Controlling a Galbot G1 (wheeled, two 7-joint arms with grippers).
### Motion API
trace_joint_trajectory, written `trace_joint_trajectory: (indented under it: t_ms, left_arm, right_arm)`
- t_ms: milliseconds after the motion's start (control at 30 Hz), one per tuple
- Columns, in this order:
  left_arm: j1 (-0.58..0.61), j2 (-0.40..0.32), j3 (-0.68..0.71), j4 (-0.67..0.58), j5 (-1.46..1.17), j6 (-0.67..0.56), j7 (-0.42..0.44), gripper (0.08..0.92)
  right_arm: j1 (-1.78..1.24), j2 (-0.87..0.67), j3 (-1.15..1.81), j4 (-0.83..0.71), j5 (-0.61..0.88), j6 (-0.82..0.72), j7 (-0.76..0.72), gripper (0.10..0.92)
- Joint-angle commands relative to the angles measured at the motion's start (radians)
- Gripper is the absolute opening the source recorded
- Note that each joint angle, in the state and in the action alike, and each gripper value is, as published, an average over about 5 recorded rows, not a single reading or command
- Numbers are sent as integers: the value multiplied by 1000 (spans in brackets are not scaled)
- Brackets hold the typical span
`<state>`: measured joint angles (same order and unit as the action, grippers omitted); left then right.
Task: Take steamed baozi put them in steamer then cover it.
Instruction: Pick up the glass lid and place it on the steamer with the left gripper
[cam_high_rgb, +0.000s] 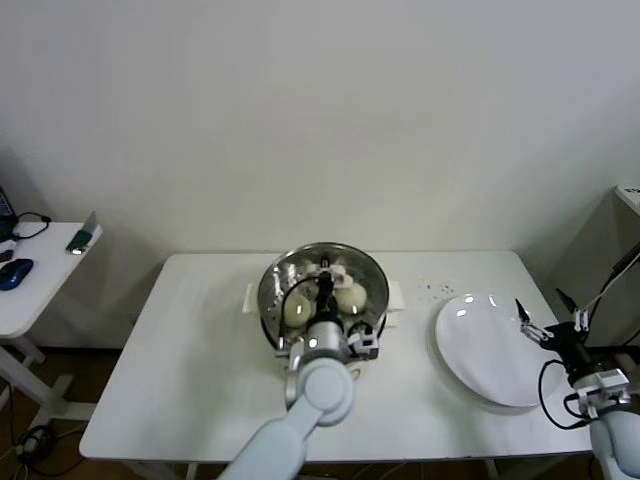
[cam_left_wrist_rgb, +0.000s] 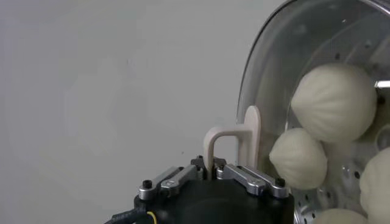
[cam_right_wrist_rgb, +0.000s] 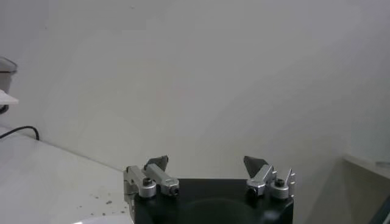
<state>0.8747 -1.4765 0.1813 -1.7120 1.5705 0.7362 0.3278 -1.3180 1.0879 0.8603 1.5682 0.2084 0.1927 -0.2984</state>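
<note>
The steamer (cam_high_rgb: 272, 312) stands mid-table on its white base (cam_high_rgb: 395, 297). The clear glass cover (cam_high_rgb: 345, 258) lies over it, and my left gripper (cam_high_rgb: 323, 287) is shut on its white bar handle (cam_left_wrist_rgb: 234, 135). In the left wrist view my left gripper (cam_left_wrist_rgb: 209, 168) pinches one leg of that handle. Steamed baozi (cam_left_wrist_rgb: 334, 102) show through the cover's glass (cam_left_wrist_rgb: 286, 55). In the head view the baozi (cam_high_rgb: 350, 296) sit inside the pot. My right gripper (cam_high_rgb: 547, 318) hangs open over the right table edge, and the right wrist view shows this gripper (cam_right_wrist_rgb: 207, 165) holding nothing.
A flat white plate (cam_high_rgb: 490, 350) lies at the table's right, just left of my right gripper. Dark crumbs (cam_high_rgb: 432, 290) dot the table behind it. A side table (cam_high_rgb: 40, 290) at the far left carries a blue mouse (cam_high_rgb: 15, 272) and cables.
</note>
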Motion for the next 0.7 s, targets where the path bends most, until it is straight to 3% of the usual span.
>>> trace_joint_trajectory:
  t_ms: [33,600,700]
  left_arm:
    - [5,5,-9,10,4,49,3,152]
    - [14,24,-4,5,-14,49,0,154]
    - [16,41,1,-19,-30,49,5,192]
  right_arm:
    - [-1,0,3,-2,0,1,-2,823]
    - [-3,1,8,-3,-3,1,-11,823]
    - [-5,0,9,-1,-4,-4,-15,823]
